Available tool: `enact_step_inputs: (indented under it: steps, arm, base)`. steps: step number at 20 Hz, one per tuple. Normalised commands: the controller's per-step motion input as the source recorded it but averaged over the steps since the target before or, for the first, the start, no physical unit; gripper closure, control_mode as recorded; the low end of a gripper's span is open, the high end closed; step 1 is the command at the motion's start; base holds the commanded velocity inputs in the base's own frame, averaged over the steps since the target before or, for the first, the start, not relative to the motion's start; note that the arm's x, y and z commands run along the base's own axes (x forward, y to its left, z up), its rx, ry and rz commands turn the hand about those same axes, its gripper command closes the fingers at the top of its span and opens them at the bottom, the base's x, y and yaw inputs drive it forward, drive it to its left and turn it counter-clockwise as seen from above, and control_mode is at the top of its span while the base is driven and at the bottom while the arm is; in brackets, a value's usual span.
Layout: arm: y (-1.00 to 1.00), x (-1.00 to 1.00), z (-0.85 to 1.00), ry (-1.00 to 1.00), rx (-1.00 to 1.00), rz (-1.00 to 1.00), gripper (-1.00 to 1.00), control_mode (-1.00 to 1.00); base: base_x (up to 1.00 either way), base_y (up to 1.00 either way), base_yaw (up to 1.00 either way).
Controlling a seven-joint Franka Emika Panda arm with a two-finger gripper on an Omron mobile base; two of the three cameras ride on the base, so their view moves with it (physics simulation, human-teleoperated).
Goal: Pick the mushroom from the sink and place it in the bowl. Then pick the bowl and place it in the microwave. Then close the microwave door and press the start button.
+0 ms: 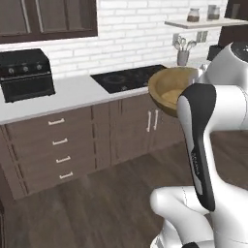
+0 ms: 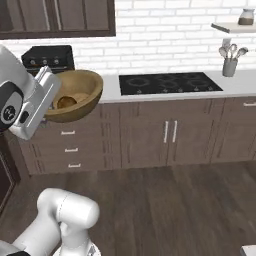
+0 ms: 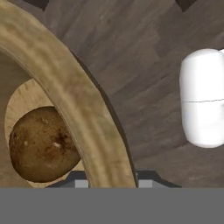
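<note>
Hand (image 3: 111,183) clamped on rim of wooden bowl (image 2: 75,95), held tilted in the air above the wood floor (image 2: 165,200), in front of the counter (image 1: 72,94). Mushroom (image 3: 41,144) rests inside bowl.

One bowl (image 2: 75,95), one mushroom (image 3: 41,144), one cooktop (image 2: 167,82), two jars (image 1: 193,15).

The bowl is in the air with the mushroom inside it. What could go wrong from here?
1. The gripper holds the bowl by one spot on its rim, so the bowl may rotate or slip in the grasp.
2. The bowl is tilted above the floor, and the mushroom lies loose inside; a sharp swing could roll it out.
3. The bowl is carried near the counter edge and might strike it.
</note>
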Motion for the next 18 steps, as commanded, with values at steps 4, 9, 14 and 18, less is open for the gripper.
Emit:
enact_step_inputs:
  steps: [4,9,14,18]
  arm:
    - [0.0,0.0,0.0,0.0,0.0,0.0,1.0,1.0]
    - [0.0,0.0,0.0,0.0,0.0,0.0,1.0,1.0]
    - [0.0,0.0,0.0,0.0,0.0,0.0,1.0,1.0]
    - [0.0,0.0,0.0,0.0,0.0,0.0,1.0,1.0]
  base:
    - [-0.16,-0.53,-0.71]
    - [-0.17,-0.48,-0.72]
    - [-0.08,-0.39,-0.72]
    - [-0.1,-0.36,-0.72]
